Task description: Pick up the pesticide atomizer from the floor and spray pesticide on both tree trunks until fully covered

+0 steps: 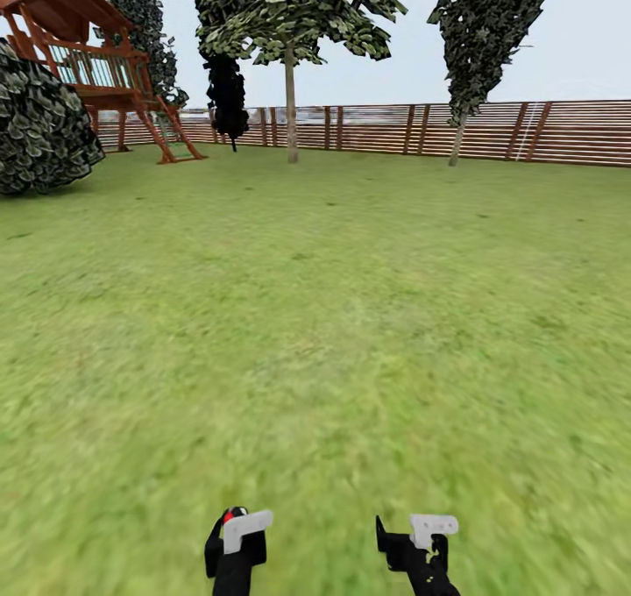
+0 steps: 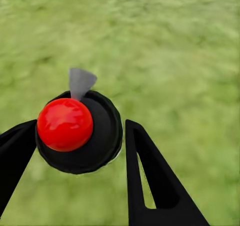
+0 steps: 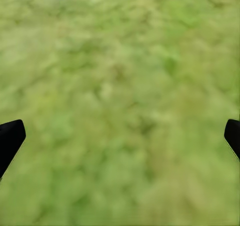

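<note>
The pesticide atomizer (image 2: pixel 102 136) is a round black body with a red ball on top and a grey nozzle. It sits between the black fingers of my left gripper (image 2: pixel 80 125), which is shut on it. In the head view its red top (image 1: pixel 229 516) peeks out of the left gripper (image 1: pixel 237 533) low over the lawn. My right gripper (image 1: pixel 419 533) hangs open over bare grass, its fingertips wide apart (image 3: pixel 120 131). Far ahead by the fence stand two trees, one with its trunk (image 1: pixel 291 109) at centre and one with its trunk (image 1: pixel 457 143) to the right.
A wide green lawn (image 1: pixel 333 315) stretches to a brown slatted fence (image 1: pixel 561 131). A wooden play tower (image 1: pixel 96 70) and a dark round bush (image 1: pixel 39 131) stand at the far left. A small black-leaved tree (image 1: pixel 227 96) is beside the tower.
</note>
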Available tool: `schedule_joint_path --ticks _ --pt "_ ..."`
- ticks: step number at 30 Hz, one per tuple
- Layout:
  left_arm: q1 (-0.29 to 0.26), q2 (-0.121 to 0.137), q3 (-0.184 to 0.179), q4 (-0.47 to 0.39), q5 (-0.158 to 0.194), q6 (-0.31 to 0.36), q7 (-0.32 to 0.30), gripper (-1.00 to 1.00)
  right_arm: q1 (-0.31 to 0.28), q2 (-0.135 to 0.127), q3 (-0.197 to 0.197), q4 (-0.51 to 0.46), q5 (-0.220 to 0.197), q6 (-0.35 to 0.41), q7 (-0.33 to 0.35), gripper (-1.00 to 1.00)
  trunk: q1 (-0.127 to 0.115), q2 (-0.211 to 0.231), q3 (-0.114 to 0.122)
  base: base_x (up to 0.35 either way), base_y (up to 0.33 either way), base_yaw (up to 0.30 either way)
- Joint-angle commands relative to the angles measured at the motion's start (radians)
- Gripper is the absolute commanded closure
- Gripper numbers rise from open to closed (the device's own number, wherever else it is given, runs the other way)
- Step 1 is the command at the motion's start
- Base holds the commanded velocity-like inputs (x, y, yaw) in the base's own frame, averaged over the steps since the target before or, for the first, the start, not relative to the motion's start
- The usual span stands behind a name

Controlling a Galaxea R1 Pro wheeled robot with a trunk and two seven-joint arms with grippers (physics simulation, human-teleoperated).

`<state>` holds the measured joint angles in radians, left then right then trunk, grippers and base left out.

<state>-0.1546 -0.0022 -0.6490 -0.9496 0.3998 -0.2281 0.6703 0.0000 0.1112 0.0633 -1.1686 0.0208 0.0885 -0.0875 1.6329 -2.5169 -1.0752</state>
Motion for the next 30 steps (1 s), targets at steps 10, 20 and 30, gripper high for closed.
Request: schedule_joint_path --ticks 10,20,30 --pt "0.001 0.004 -0.004 -0.015 0.008 -0.008 0.027 1.0 0.0 -0.001 0.002 -0.002 0.002 0.007 -0.006 -1.0 0.0 0.0 -0.001 0.335 0.0 0.0" --pt "0.003 0.004 -0.007 -0.016 0.008 -0.008 0.028 1.0 0.0 -0.001 0.001 -0.002 0.002 0.007 -0.006 -1.0 0.0 0.0 -0.001 0.335 0.0 0.0" --pt "0.003 0.004 -0.007 -0.015 0.008 -0.008 0.028 1.0 0.0 -0.001 0.001 -0.002 0.002 0.007 -0.006 -1.0 0.0 0.0 -0.001 0.335 0.0 0.0"
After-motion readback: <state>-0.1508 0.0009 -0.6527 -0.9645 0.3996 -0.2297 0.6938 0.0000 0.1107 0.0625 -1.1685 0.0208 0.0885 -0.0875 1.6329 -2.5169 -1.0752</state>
